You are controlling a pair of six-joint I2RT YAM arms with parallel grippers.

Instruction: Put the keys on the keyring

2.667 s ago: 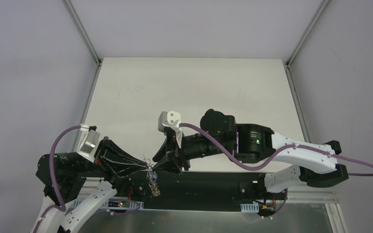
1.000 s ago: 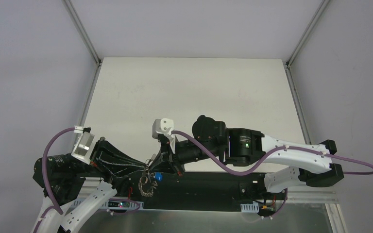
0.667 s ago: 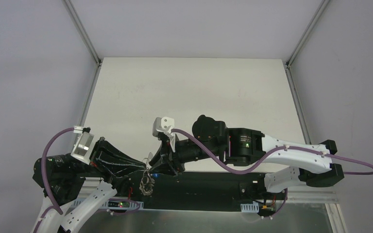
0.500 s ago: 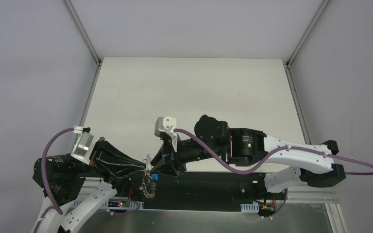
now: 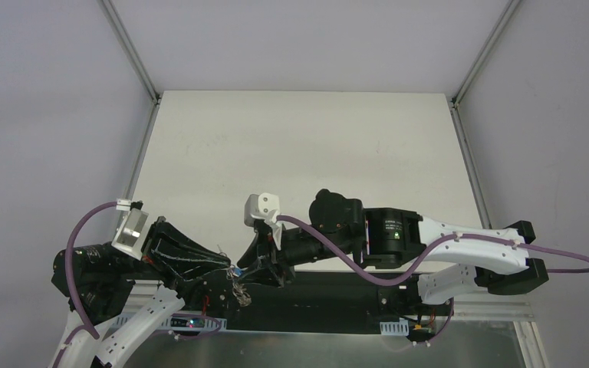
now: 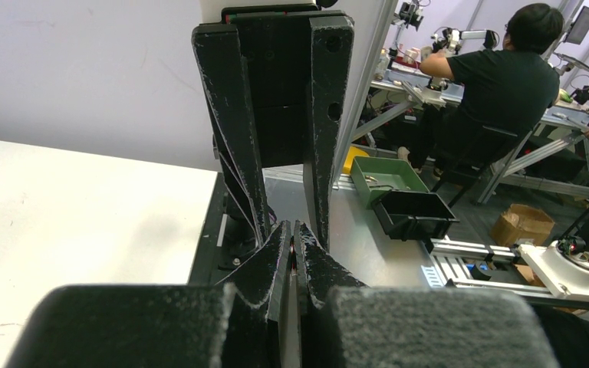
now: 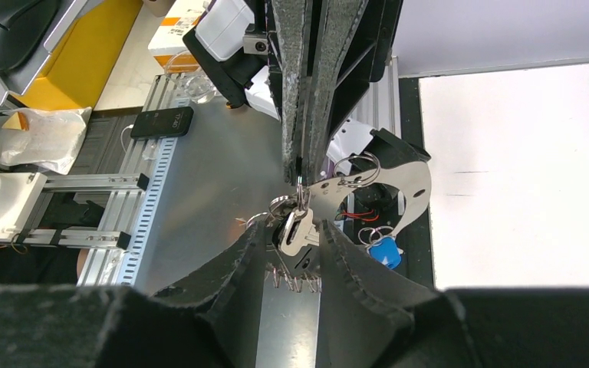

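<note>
White matte table (image 5: 307,146) at 12 o'clock. Left gripper (image 7: 301,162), black ribbed fingers pressed together, pinches the thin wire keyring (image 5: 238,289), which dangles at 6 o'clock. Right gripper (image 7: 293,228) is parted around a flat silver key (image 7: 297,222). Blue-headed key (image 7: 384,252) hangs at 4 o'clock.

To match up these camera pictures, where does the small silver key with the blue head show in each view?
Top external: blue-headed silver key low, left of centre.
Left wrist: not in it.
Right wrist: the key low, right of centre.
Shared landmark: the shut black left gripper.
</note>
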